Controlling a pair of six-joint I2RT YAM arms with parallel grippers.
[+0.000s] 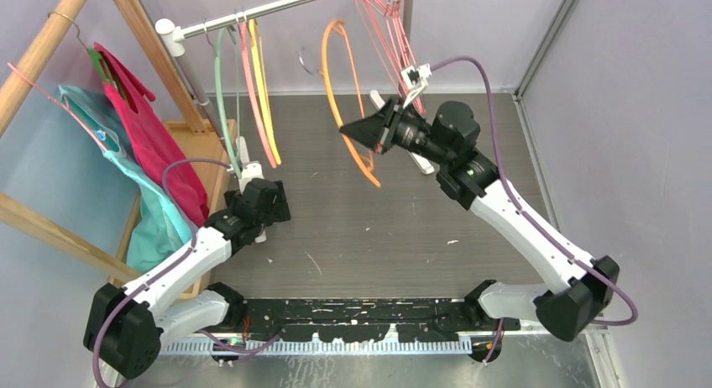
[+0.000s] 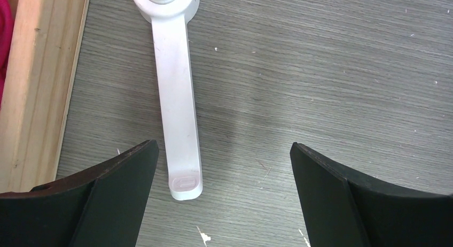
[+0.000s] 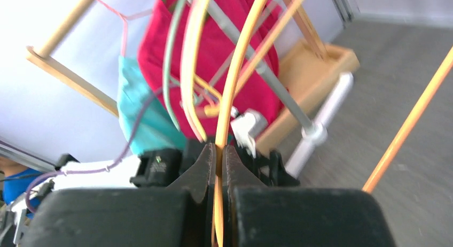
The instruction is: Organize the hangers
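Observation:
My right gripper [image 1: 357,129] [image 3: 219,151] is shut on a curved orange hanger [image 1: 329,73] [image 3: 235,81], held in the air just in front of the metal rail [image 1: 269,12]. On that rail hang a pale green hanger [image 1: 218,86], a pink one [image 1: 250,86] and a yellow one [image 1: 262,73]. Several pink wire hangers [image 1: 388,23] hang bunched at the rail's right end. My left gripper [image 1: 259,205] [image 2: 224,167] is open, low over the table, with nothing between its fingers.
The rack's white foot [image 2: 179,113] lies just inside my left finger. A wooden frame [image 1: 50,48] on the left carries a magenta garment [image 1: 155,140] and a teal one [image 1: 155,224]. Its wooden base [image 2: 37,86] sits beside the foot. Walls close in on both sides.

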